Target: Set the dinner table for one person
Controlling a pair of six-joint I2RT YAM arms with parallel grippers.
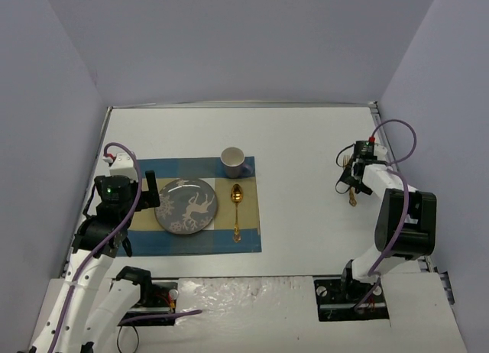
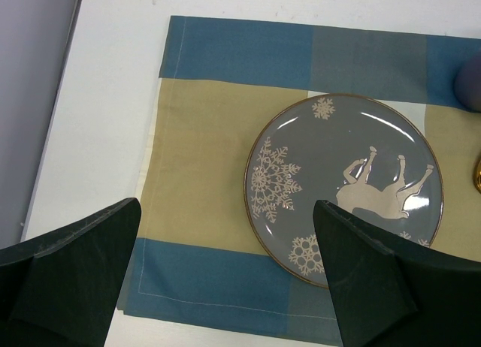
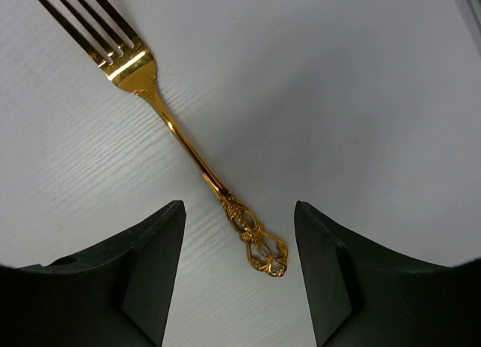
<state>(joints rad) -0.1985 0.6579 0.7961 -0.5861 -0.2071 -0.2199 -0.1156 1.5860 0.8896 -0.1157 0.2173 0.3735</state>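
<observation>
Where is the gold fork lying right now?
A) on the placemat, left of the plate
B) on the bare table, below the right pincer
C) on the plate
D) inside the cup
B: the fork lies flat on the bare white table, its handle end between the open fingers of the right pincer, well away from the placemat.
</observation>
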